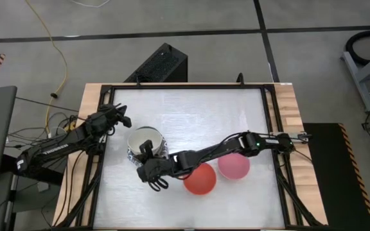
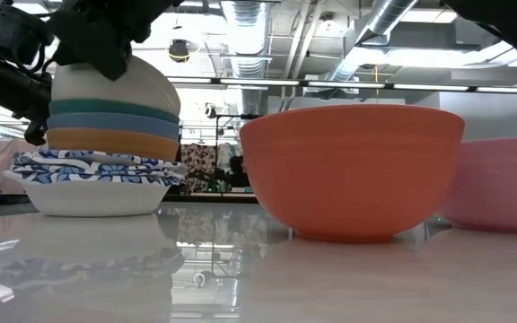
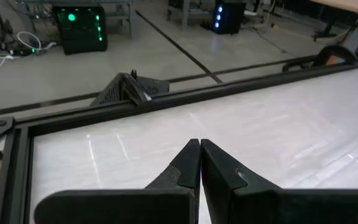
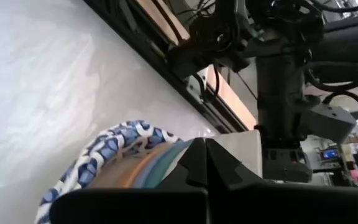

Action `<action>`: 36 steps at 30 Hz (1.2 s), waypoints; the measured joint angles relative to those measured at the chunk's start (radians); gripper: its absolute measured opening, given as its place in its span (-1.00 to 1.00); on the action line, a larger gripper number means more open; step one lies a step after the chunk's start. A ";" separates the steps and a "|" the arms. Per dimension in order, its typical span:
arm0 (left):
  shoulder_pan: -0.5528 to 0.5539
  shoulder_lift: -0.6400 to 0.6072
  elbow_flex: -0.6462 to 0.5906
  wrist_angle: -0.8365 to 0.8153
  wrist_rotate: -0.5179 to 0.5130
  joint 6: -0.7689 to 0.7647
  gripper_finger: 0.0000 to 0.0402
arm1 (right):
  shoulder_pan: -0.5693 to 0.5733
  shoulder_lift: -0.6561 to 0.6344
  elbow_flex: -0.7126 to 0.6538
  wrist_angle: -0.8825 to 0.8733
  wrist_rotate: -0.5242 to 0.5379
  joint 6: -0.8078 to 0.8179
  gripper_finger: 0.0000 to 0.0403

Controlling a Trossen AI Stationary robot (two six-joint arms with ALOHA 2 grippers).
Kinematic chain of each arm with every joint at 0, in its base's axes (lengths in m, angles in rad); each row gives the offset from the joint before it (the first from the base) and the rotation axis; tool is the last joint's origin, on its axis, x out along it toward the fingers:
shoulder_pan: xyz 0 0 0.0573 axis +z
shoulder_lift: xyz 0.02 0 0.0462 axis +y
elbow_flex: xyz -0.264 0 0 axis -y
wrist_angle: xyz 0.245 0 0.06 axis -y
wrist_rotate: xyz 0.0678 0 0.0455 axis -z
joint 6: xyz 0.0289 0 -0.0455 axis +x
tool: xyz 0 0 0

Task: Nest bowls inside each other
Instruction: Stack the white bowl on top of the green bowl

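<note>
**Stack of nested bowls with the right arm over it**

A stack of bowls [image 2: 106, 148] stands on the white counter [image 1: 191, 109], toward its left side. From the bottom up it shows a white bowl, several blue-patterned rims, then orange, blue and green bands, with a cream bowl [image 2: 115, 85] on top. The right end effector [image 1: 151, 168] reaches across the counter to this stack, its fingers pressed together right at the rim of the top bowl; whether it touches the bowl cannot be told. A red bowl [image 1: 200, 179] and a pink bowl [image 1: 234, 165] sit upright just beside each other to the right, apart from the stack. The left end effector [image 1: 122, 117] waits near the counter's left edge, fingers together, holding nothing.
</note>
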 joint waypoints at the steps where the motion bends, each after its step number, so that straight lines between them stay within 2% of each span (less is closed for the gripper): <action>1: 0.000 0.001 0.000 0.000 -0.001 0.000 -1.00 | 0.003 0.001 0.000 0.002 0.000 -0.003 -0.96; 5: 0.000 0.005 0.000 0.000 -0.001 0.000 -1.00 | 0.035 -0.011 0.000 0.047 0.012 -0.061 -0.96; 10: 0.000 0.005 0.000 0.000 -0.002 -0.005 -1.00 | 0.053 -0.040 0.001 0.094 0.150 -0.112 -0.96; 14: 0.000 0.005 0.000 0.000 -0.002 -0.009 -1.00 | 0.025 -0.036 -0.001 0.080 0.206 -0.061 -0.96; 19: 0.000 0.005 0.000 0.000 0.004 -0.011 -1.00 | -0.008 -0.036 0.000 0.002 0.179 0.046 -0.97; 36: 0.000 0.005 0.000 0.000 0.007 -0.026 -1.00 | -0.017 -0.030 0.000 -0.081 0.097 0.104 -0.97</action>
